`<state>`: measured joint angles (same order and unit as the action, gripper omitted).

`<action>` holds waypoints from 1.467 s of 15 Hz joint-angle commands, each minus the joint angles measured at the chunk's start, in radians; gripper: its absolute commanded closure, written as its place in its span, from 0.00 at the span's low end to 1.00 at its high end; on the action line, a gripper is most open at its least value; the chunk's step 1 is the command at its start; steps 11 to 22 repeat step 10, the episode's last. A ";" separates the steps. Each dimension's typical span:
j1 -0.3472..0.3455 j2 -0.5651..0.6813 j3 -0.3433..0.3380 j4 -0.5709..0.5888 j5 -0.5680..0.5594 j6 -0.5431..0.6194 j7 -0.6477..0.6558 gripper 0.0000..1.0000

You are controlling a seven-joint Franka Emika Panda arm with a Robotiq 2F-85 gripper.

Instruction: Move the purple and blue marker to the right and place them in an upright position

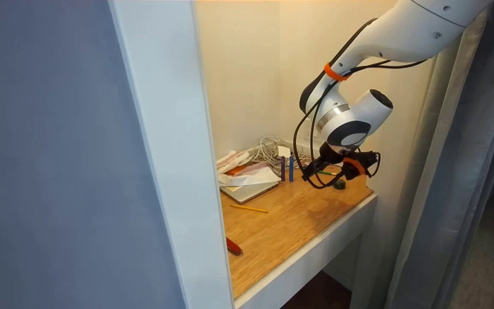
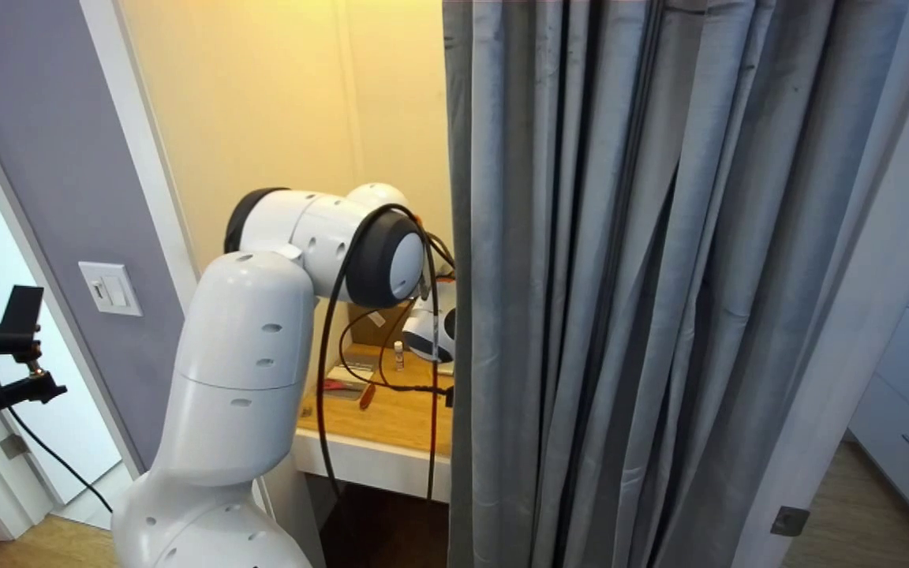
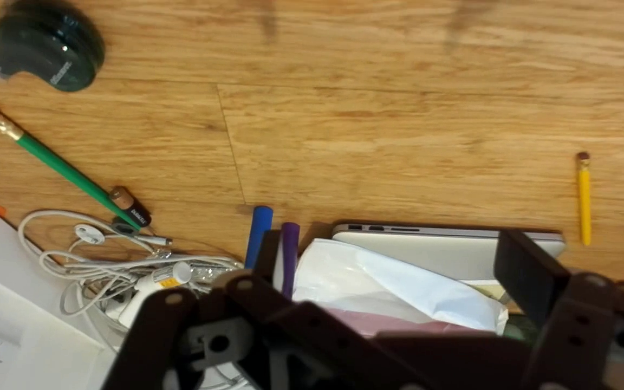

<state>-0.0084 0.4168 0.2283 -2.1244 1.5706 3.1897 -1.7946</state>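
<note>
The purple marker (image 1: 282,168) and the blue marker (image 1: 291,169) stand upright side by side on the wooden desktop in an exterior view. In the wrist view the blue marker (image 3: 259,232) and the purple marker (image 3: 290,252) appear at the left finger, which partly covers them. My gripper (image 3: 398,257) is open, with nothing between its fingers. In an exterior view my gripper (image 1: 309,171) is above the desk, just right of the blue marker. No finger touches a marker. Both markers are out of sight in the exterior view behind the arm and curtain.
A laptop (image 3: 426,254) under papers (image 3: 344,276) lies beside the markers. Tangled white cables (image 3: 90,265) lie by the wall. A green pencil (image 3: 63,165), a battery (image 3: 130,207), a dark rounded item (image 3: 46,46) and a yellow pencil (image 3: 584,200) lie around. A curtain (image 2: 620,276) hangs in front.
</note>
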 commanded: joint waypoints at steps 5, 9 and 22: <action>0.034 -0.096 0.005 -0.094 -0.097 -0.005 0.186 0.00; 0.035 -0.103 0.005 -0.098 -0.097 -0.006 0.192 0.00; 0.035 -0.099 0.004 -0.098 -0.097 -0.006 0.192 0.00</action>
